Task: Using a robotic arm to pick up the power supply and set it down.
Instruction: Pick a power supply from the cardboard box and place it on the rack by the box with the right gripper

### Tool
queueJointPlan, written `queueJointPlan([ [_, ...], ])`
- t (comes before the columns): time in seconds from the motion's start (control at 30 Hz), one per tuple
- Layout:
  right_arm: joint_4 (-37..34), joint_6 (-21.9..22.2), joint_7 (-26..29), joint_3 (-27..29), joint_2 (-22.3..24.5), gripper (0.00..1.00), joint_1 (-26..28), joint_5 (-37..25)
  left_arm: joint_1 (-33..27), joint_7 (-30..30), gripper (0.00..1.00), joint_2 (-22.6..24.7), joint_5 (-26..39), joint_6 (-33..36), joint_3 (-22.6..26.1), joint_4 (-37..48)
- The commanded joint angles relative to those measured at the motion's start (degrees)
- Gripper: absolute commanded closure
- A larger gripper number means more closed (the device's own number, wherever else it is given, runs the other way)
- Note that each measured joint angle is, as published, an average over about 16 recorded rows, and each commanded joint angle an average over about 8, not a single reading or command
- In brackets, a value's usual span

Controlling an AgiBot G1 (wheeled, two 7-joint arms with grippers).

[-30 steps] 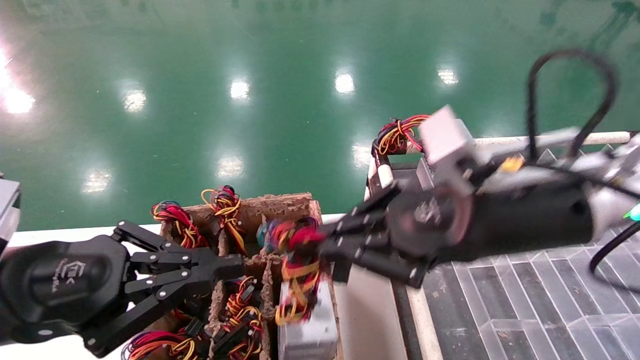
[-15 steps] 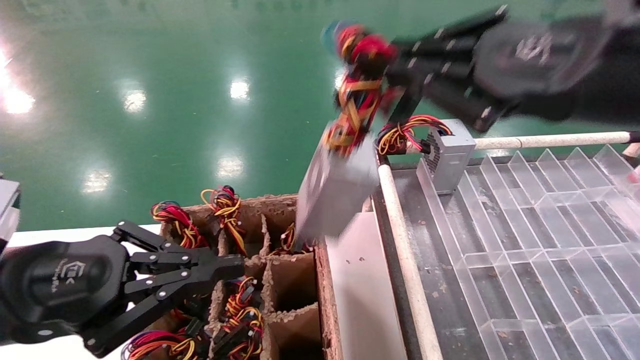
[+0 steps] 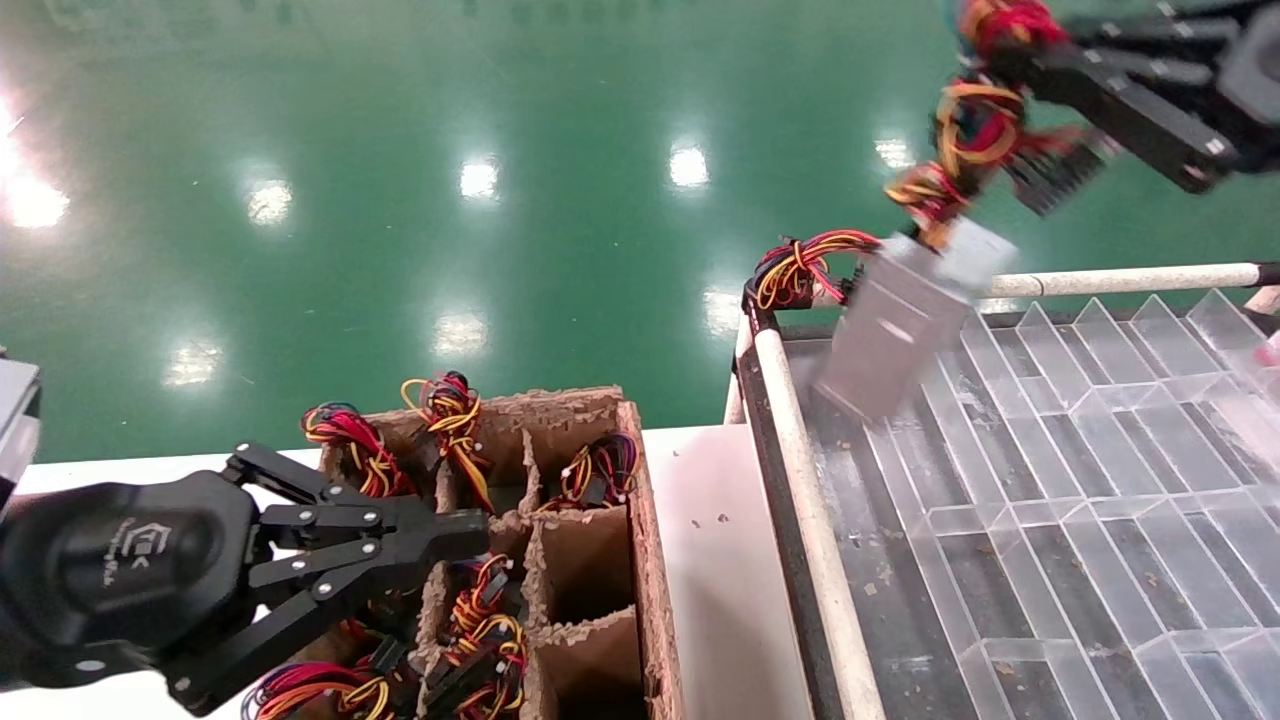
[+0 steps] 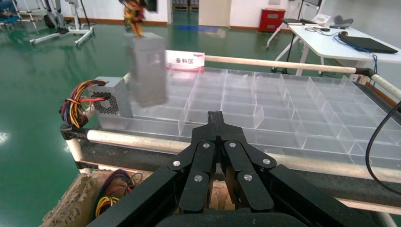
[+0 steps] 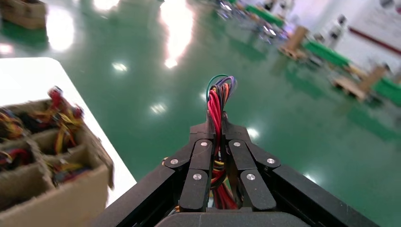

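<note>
At 8 o'clock, the left gripper [image 3: 470, 535] sits with fingers pressed together on nothing, over the cardboard divider box [image 3: 640, 520]. At 1 o'clock, the right gripper [image 3: 1010, 75] pinches the wire bundle [image 3: 965, 125]; the power supply [image 3: 895, 320] dangles tilted above the clear compartment tray [image 3: 1100, 480], beside another grey supply [image 4: 109, 97].

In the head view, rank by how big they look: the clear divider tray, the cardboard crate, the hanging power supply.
1. Clear divider tray
2. Cardboard crate
3. Power supply, hanging by its wires from the right tool
</note>
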Motion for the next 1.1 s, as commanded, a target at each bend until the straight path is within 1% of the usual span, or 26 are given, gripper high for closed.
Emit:
queueJointPlan([
  [0.03, 0.3, 1.2, 0.8, -0.3, 1.9, 1.0, -0.7, -0.4, 0.0, 0.0, 1.0, 0.0, 0.0, 0.0, 0.0, 0.0],
  [0.27, 0.2, 3.3, 1.7, -1.7, 5.6, 1.0, -2.7, -2.5, 0.0, 0.0, 1.0, 0.0, 0.0, 0.0, 0.0, 0.0],
  [0.5, 0.1, 5.0, 2.3, -2.7, 6.8, 1.0, -3.5, -4.8, 0.0, 0.0, 1.0, 0.0, 0.0, 0.0, 0.0, 0.0],
  [0.63, 0.1, 5.5, 3.0, -3.2, 6.7, 1.0, -3.5, -6.1, 0.0, 0.0, 1.0, 0.0, 0.0, 0.0, 0.0, 0.0],
  [0.83, 0.5, 5.0, 4.4, -3.7, 5.7, 1.0, -3.1, -7.7, 0.0, 0.0, 1.0, 0.0, 0.0, 0.0, 0.0, 0.0],
  [1.1, 0.3, 4.4, 4.0, -3.6, 2.1, 1.0, -2.6, -7.2, 0.0, 0.0, 1.0, 0.0, 0.0, 0.0, 0.0, 0.0],
])
